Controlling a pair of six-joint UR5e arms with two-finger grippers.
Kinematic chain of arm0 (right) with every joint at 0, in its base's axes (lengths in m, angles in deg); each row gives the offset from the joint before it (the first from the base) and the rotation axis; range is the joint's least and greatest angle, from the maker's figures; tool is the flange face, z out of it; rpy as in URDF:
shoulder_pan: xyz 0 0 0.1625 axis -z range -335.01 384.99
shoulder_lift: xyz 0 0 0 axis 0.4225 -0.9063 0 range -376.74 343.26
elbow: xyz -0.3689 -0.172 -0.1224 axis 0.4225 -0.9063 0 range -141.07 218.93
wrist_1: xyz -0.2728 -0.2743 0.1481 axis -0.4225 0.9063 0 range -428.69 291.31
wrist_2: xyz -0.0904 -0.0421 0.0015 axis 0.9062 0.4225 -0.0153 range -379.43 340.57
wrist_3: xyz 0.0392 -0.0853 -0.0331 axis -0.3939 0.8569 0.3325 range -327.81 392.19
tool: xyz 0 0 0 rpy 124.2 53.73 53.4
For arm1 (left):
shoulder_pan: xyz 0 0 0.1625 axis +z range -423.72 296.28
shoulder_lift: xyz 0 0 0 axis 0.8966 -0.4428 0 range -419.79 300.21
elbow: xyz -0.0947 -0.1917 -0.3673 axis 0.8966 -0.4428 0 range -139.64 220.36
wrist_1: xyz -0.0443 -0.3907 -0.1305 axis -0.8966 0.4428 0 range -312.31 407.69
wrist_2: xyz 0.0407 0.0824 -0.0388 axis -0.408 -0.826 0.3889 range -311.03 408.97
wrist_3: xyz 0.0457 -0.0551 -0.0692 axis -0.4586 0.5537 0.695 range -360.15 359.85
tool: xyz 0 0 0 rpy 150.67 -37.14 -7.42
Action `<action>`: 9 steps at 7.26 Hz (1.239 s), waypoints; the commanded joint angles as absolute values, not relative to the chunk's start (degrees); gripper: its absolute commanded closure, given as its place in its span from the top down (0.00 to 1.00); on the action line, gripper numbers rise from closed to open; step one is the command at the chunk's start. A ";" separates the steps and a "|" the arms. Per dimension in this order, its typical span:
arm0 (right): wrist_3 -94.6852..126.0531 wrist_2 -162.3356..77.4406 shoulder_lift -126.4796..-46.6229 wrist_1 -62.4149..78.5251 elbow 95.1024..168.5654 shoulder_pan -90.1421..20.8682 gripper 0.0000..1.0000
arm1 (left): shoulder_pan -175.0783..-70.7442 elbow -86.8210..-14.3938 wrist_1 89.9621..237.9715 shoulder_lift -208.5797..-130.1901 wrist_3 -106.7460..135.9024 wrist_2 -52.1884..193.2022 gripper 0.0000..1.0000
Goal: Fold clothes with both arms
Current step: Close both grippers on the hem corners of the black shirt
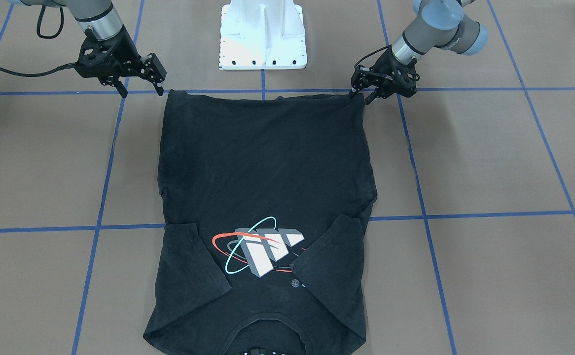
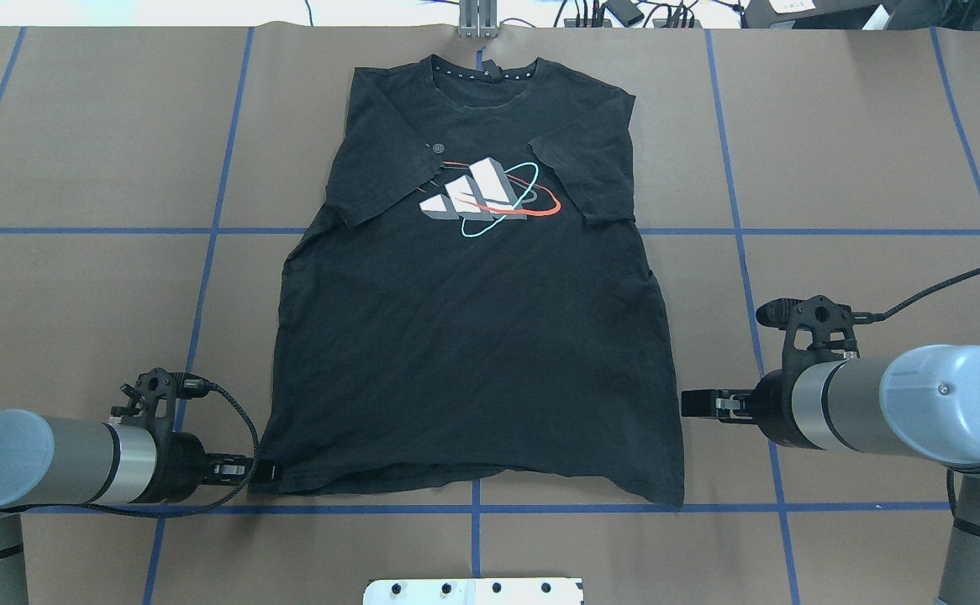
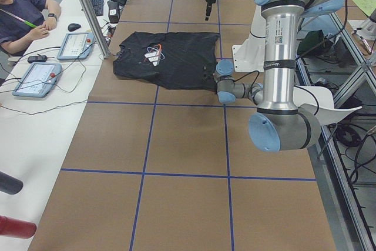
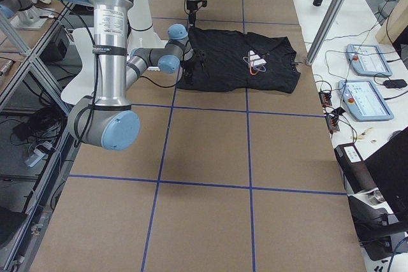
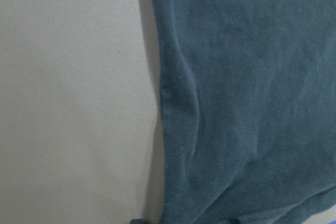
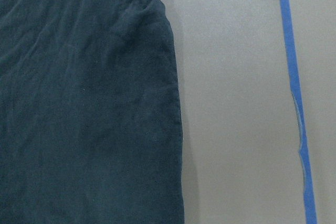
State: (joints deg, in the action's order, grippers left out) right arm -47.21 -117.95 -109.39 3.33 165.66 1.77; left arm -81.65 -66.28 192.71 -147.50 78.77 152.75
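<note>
The black T-shirt (image 1: 263, 162) lies flat on the brown table, logo side up, collar away from the robot. Both short sleeves are folded in over the chest (image 2: 473, 336). My left gripper (image 1: 360, 96) is low at the hem corner on its side (image 2: 265, 470), fingers slightly apart around the cloth edge. The left wrist view shows that shirt edge (image 5: 252, 103) close up. My right gripper (image 1: 141, 90) is open and empty, held above the table just outside the other hem corner (image 2: 696, 403). The right wrist view shows the shirt's side edge (image 6: 79, 103) below it.
The white pedestal base (image 1: 263, 34) stands behind the hem between the arms. Blue tape lines (image 6: 294, 103) cross the table. Beyond the collar are a metal post (image 3: 88, 10), tablets and a seated operator (image 3: 26, 13).
</note>
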 commanded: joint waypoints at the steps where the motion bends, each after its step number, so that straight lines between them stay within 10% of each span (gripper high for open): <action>1: -47.27 -117.95 -109.38 3.29 165.67 1.79 1.00 | -81.47 -66.34 192.88 -147.51 78.86 152.77 0.37; 5: -47.18 -117.95 -109.38 3.29 165.67 1.70 1.00 | -81.03 -66.43 192.88 -147.33 78.95 152.86 0.33; 7: -47.27 -117.95 -109.38 3.29 165.67 1.79 1.00 | -81.12 -66.69 192.88 -146.98 78.95 152.86 0.00; 9: -49.27 -117.78 -108.77 3.20 165.23 1.97 1.00 | -81.12 -67.22 192.80 -147.07 79.04 154.17 0.00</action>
State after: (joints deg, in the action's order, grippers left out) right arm -47.74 -117.91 -109.20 3.27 165.53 1.88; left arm -81.11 -66.97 192.86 -147.04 78.97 153.19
